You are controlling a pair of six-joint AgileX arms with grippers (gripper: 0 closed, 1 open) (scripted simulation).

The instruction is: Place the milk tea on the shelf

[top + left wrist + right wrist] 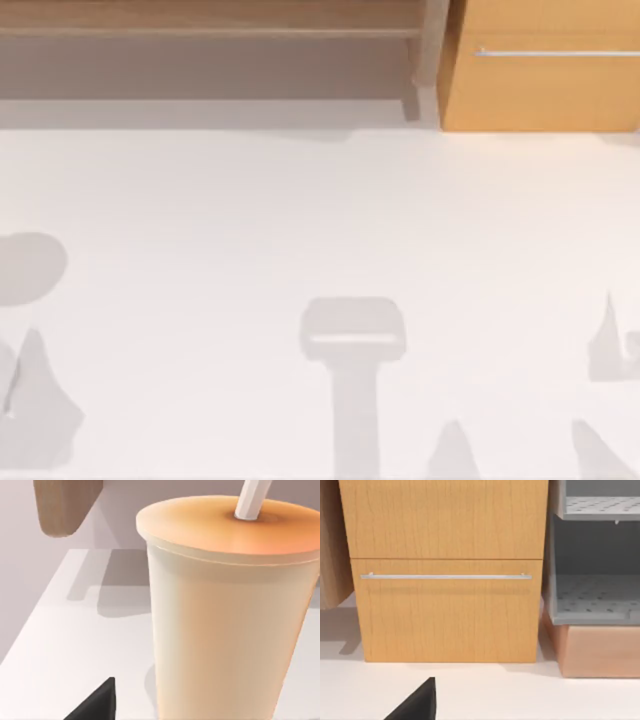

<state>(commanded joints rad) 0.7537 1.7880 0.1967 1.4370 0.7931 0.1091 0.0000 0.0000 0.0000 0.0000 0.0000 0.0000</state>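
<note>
The milk tea, a tall cream plastic cup with an orange lid and white straw (225,620), stands on the white table (75,645) close before the left gripper (95,705), whose finger state cannot be told. A good grasp would take the cup mid-body, upright, before lifting toward the light-brown wooden shelf (200,25).

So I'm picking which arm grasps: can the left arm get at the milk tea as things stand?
Probably yes. In the left wrist view the milk tea stands upright on the white table, close ahead of the left gripper's dark fingertip, with nothing between them.
</note>
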